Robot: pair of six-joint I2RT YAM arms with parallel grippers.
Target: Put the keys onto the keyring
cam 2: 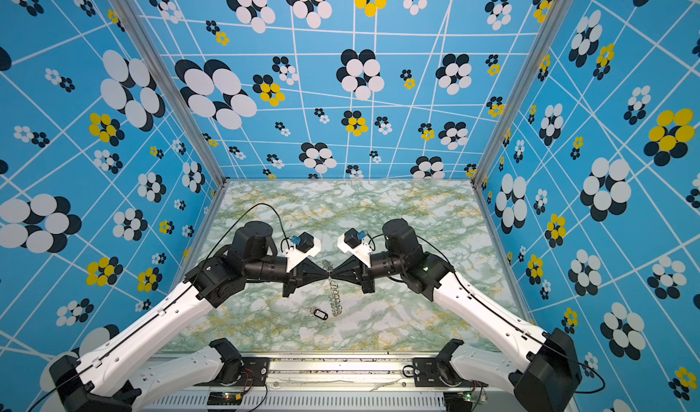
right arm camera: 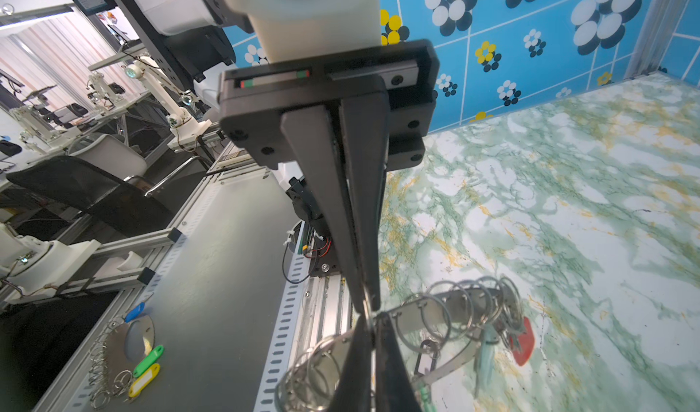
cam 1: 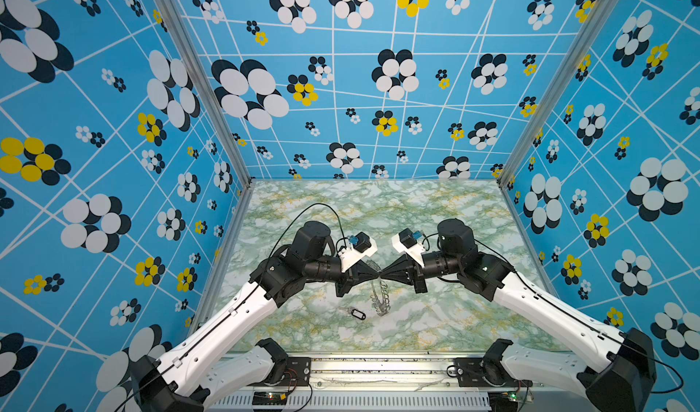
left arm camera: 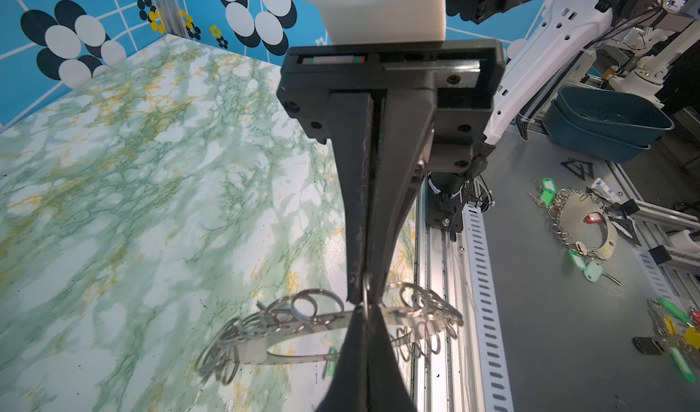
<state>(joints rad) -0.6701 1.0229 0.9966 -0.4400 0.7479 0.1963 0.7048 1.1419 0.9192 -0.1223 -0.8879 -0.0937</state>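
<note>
left gripper (left arm camera: 360, 300): jaws fully closed, tips pinching a thin wire loop (left arm camera: 365, 289) on the rim of the keyring (left arm camera: 288, 326). right gripper (right arm camera: 365, 308): closed too, meeting the left one tip to tip. it looks clamped on the same loop or one right next to it, can't separate them at this blur.

keyring hangs edge-on from that shared pinch, dropping straight below both sets of tips, clear of the table (cam 1: 454, 220) as far as i can tell. in both top views it's a narrow vertical sliver under the point where the two grippers touch.

on the ring: the red-tag key (right arm camera: 524, 344) dangles from the loops on the far arc, beyond the right gripper's tips. the green-tag key (left arm camera: 332, 361) hangs low, just under the left gripper's tips. both look attached, but the actual hook-through isn't resolvable.

off the ring: the black-tag key (cam 1: 357, 314) lies flat on the table, below the left gripper and just beside the ring's lower end, loose, not touching it from what i see.

status, my read: two of three on, black one left. both grippers are busy holding the ring, so one has to let go and fetch the key while the other keeps the ring steady. the hard bit is working its tiny eye into a split loop. risks: the ring swinging once one side releases, and the key slipping in a thin pinch.
</note>
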